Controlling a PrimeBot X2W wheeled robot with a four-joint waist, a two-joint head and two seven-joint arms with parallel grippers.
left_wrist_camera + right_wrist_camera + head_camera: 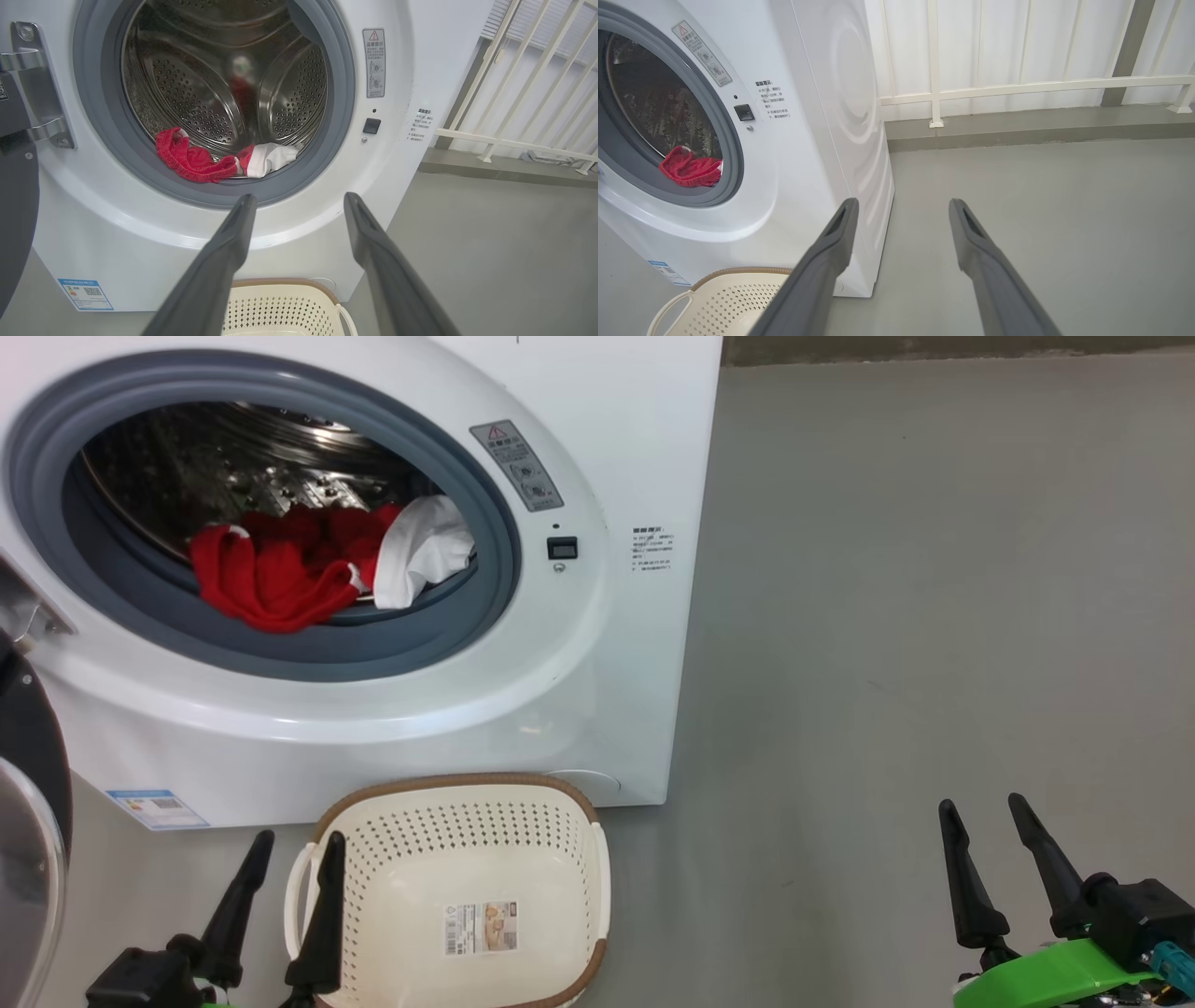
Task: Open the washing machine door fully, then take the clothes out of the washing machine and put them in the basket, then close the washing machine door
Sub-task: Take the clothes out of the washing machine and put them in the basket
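Observation:
The white washing machine [597, 644] stands with its door [28, 821] swung wide to the left, black rim and glass at the frame edge. Red and white clothes [317, 565] lie at the drum's front lip, also seen in the left wrist view [219, 161] and the right wrist view [689, 168]. The cream basket [467, 793] sits empty on the floor before the machine. My left gripper [299, 845] is open, low, at the basket's left handle. Off to the right, my right gripper [985, 807] hangs open above bare floor.
The door's metal hinge [37, 88] is at the machine's left. A white railing [1017, 86] and a raised kerb run behind and to the right of the machine. Grey floor [934, 616] spreads wide to the right.

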